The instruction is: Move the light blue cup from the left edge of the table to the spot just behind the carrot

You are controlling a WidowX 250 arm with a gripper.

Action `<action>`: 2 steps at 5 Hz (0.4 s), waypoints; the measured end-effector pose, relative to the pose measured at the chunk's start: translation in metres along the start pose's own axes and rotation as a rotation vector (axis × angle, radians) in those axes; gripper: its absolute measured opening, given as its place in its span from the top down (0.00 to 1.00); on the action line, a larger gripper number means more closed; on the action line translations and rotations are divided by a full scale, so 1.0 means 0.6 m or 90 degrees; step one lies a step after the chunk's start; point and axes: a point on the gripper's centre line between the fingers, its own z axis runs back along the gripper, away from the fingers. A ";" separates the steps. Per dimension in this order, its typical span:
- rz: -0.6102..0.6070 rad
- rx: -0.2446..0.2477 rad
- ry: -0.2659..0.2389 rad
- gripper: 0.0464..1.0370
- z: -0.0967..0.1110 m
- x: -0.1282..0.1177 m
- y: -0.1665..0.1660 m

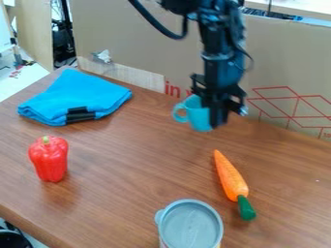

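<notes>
The black gripper hangs at the upper right of centre, over the back of the table. A turquoise cup is right at its left side, partly covered by it, with the handle pointing left; whether the cup is gripped or merely behind it, I cannot tell. In front of them lies an orange toy carrot, its green end toward the near edge. Far to the left, a red toy pepper stands upright.
A folded blue cloth with a black band lies at the back left of the wooden table. At the near edge is a grey-lidded container. Behind the table stands a cardboard wall with red print.
</notes>
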 end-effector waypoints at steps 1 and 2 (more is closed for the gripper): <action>-0.013 -0.006 0.000 0.94 -0.028 -0.009 -0.013; -0.011 0.007 -0.010 0.94 -0.032 -0.007 -0.007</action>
